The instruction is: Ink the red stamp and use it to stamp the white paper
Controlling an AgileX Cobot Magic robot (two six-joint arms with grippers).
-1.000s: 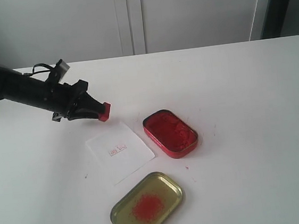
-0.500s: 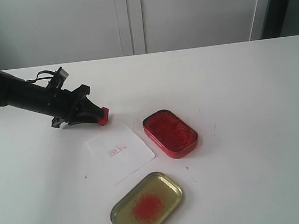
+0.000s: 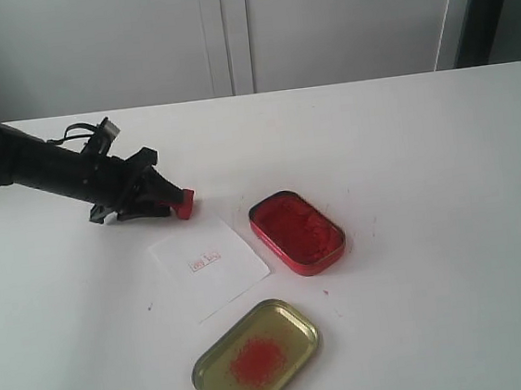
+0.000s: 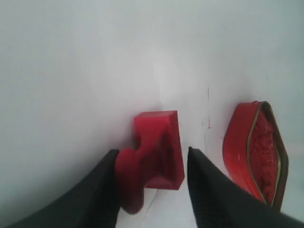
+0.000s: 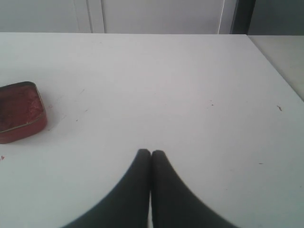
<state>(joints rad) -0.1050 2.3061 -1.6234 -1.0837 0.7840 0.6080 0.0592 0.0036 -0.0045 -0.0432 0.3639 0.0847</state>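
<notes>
The red stamp [image 3: 183, 203] lies on its side on the white tabletop, just beyond the far corner of the white paper [image 3: 210, 264]. My left gripper [image 3: 166, 203] sits low around it and is open. In the left wrist view the stamp [image 4: 156, 147] lies between the black fingers [image 4: 102, 190]: one touches the handle, the other stands apart from the block with a gap. The paper carries a small red imprint [image 3: 204, 260]. My right gripper [image 5: 151, 153] is shut on nothing and is out of the exterior view.
The open red tin of ink paste [image 3: 297, 232] stands right of the paper and also shows in both wrist views, red tin [image 4: 256, 152] and red tin [image 5: 19, 111]. A gold lid [image 3: 256, 358] with a red smear lies near the front edge.
The left gripper came down with the stamp from above the table to the tabletop by the paper's far corner. The stamp now rests there, shifted slightly right.
</notes>
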